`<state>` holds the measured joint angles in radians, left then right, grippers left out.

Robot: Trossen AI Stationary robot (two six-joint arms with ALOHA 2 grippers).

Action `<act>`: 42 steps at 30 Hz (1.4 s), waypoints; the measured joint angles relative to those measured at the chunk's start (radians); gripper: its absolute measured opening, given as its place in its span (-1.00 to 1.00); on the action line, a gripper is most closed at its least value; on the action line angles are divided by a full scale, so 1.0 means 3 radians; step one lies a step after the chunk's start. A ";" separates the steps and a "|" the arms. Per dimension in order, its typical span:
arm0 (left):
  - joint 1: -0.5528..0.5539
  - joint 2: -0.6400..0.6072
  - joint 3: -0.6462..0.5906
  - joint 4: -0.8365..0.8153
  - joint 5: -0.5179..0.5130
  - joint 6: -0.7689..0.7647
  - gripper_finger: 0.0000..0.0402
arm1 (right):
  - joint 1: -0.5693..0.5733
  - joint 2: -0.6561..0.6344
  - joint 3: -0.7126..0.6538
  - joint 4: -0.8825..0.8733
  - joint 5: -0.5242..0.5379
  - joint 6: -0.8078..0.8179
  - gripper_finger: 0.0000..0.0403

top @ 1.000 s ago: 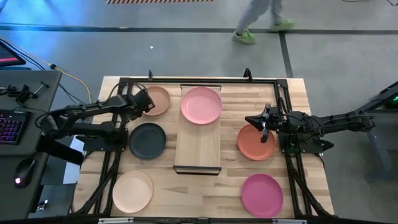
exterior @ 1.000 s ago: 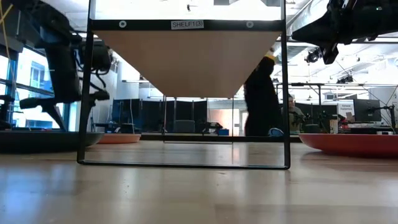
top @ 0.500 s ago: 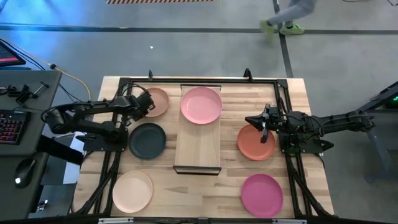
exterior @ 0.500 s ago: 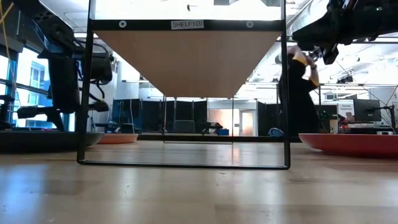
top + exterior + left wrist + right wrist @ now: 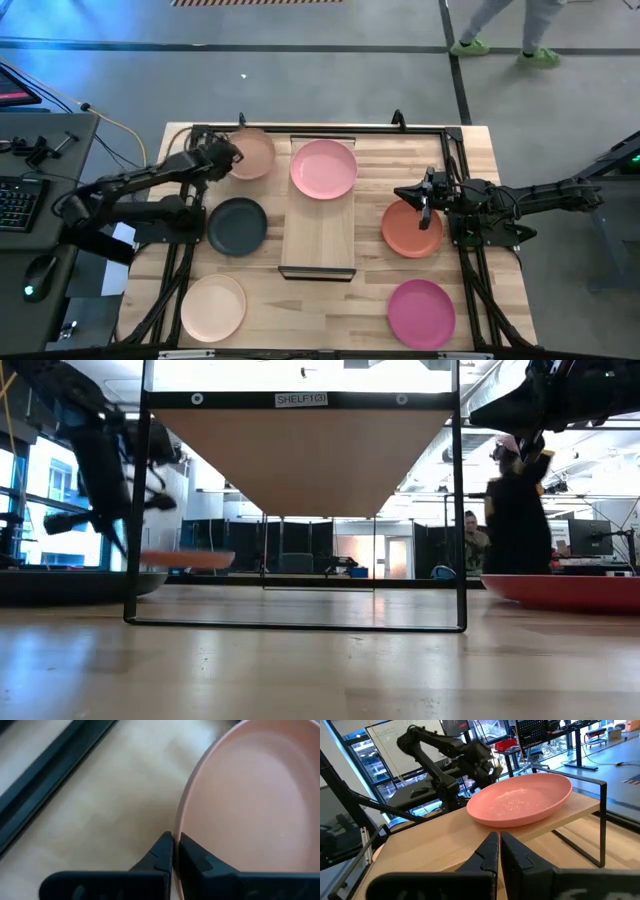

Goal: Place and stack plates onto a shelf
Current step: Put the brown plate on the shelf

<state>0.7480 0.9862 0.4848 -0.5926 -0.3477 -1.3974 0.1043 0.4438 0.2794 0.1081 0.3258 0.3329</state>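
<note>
Pinching peach-tan plate (image 5: 252,156) rim, left gripper (image 5: 226,157) at table's 11 o'clock; right gripper (image 5: 424,208) pressed together above coral red plate (image 5: 408,231).

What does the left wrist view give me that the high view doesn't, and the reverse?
Only the left wrist view shows the grip up close: the left gripper has its jaws pinched shut on the rim of the peach-tan plate.

Only the high view shows the layout: the light pink plate on the shelf, the dark grey plate, cream plate, magenta plate, and the right gripper over the coral red plate.

Both show the peach-tan plate at the left gripper, over the tabletop.
</note>
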 joint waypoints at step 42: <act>-0.2704 0.1622 0.3368 -0.1628 0.0942 0.1562 -1.00 | 0.0000 0.0001 0.0001 -0.0029 0.0016 0.0085 -1.00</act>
<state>-0.0631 1.4729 1.4952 -1.0809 -0.0652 -0.9288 0.1043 0.4442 0.2798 0.0994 0.3307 0.3584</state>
